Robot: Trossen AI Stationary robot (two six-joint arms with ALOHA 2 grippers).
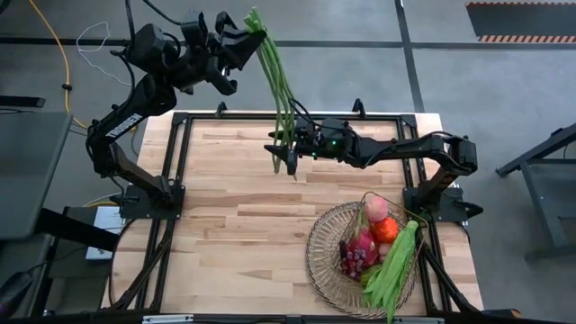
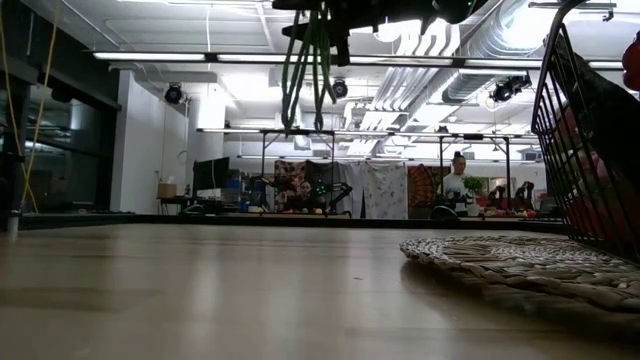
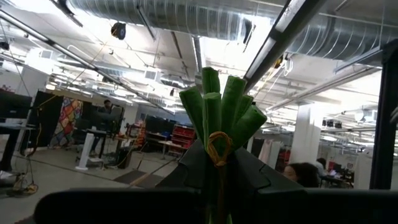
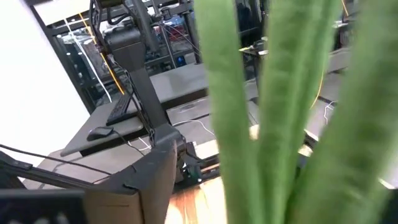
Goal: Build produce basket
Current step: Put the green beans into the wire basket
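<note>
My left claw [image 1: 241, 34] is clamped on the tied end of a bean bunch [image 1: 277, 90], held high over the table's [image 1: 234, 225] far edge. My right claw [image 1: 290, 155], half open, flanks the hanging tips; whether it grips, I cannot tell. The basket [image 1: 322, 270] sits near-right, holding produce [image 1: 378, 236].

Counts, high view:
- Basket [image 1: 322, 270]: one, lower right of frame.
- Green bean bunches: one. One [image 1: 274, 85] hanging in the air at upper centre.
- Broad light-green vegetable: one [image 1: 396, 266], lying across the basket.
- Peach [image 1: 376, 209]: one.
- Orange-red pumpkin [image 1: 386, 229]: one.
- Pink dragon fruit [image 1: 363, 241]: one.
- Purple grapes [image 1: 352, 261]: one cluster.
- Arms: two.
</note>
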